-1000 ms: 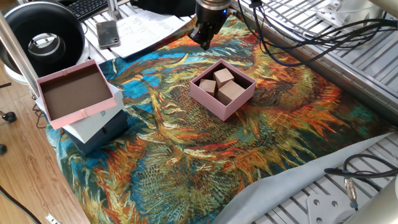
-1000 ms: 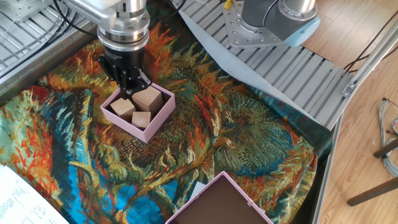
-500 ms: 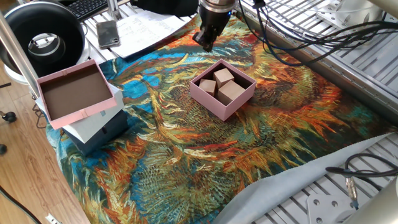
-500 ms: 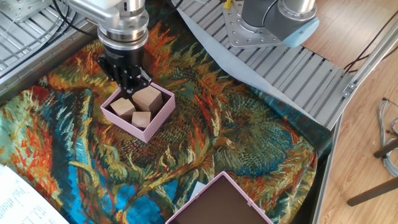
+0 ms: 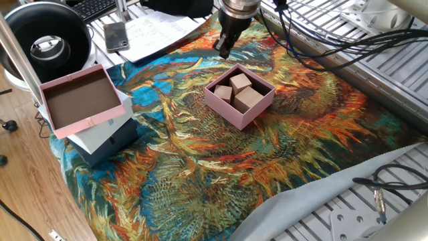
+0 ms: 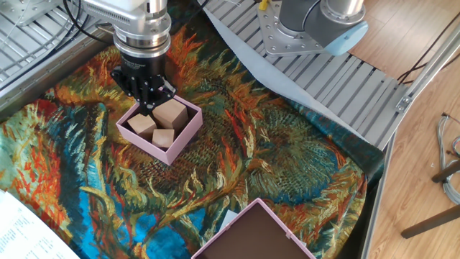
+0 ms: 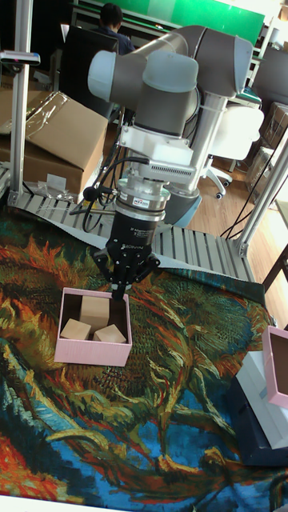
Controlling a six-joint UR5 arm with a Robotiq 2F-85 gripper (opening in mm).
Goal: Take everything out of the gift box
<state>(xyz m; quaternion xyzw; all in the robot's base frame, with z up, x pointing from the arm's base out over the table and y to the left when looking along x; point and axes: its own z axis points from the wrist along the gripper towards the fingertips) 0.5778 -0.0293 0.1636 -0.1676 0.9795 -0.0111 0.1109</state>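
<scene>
— What does the arm look like?
— Thick grey tubular links, pale-blue joint caps, a silver ribbed wrist.
— And the hand [image 7: 120, 290]?
— Black, three dark fingers [image 6: 152, 99], black cables looping beside it.

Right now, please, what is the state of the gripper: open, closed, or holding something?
Gripper: empty, holding nothing; it hangs above the gift box edge. Fingertips look close together, but open or closed cannot be told.

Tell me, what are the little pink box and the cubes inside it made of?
The gift box looks like thin cardboard: matte pale pink, with crisp folded edges and low walls. The three blocks seem to be unpainted wood: light tan, flat-faced, dull rather than shiny. No grain is clear enough to be certain.
</scene>
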